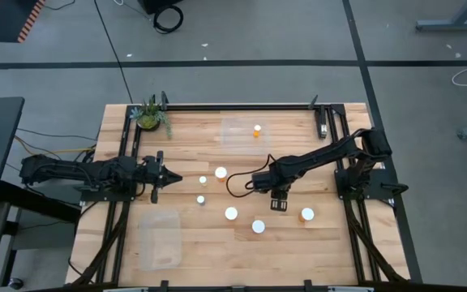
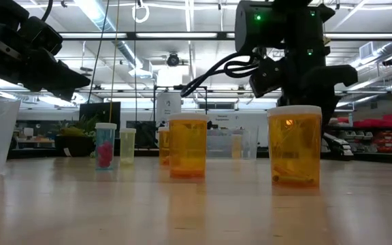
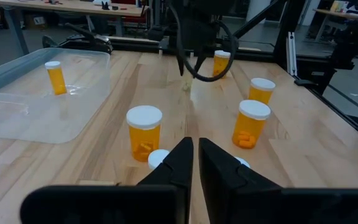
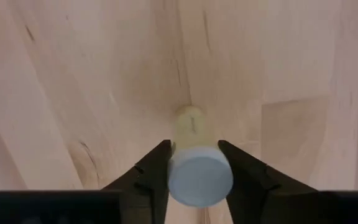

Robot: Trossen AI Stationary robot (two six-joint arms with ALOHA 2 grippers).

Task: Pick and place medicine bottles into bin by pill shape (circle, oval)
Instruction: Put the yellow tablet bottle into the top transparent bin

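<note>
Right pincer [image 4: 194, 163] grips white-capped bottle [image 4: 199, 174] above wooden table [image 4: 73, 81]

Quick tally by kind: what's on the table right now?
Loose medicine bottles: 6
Binned bottle: 1
Gripped bottle, between right fingers: 1
Clear bins: 2
Potted plant: 1
Total: 11

Right gripper [image 1: 279, 204] covers its bottle [image 4: 199, 172] from above; the wrist view shows the whole cap between the fingers. Left fingers [image 3: 180, 163] hide part of two caps [image 3: 159, 158]. Pill shapes too small overhead.
</note>
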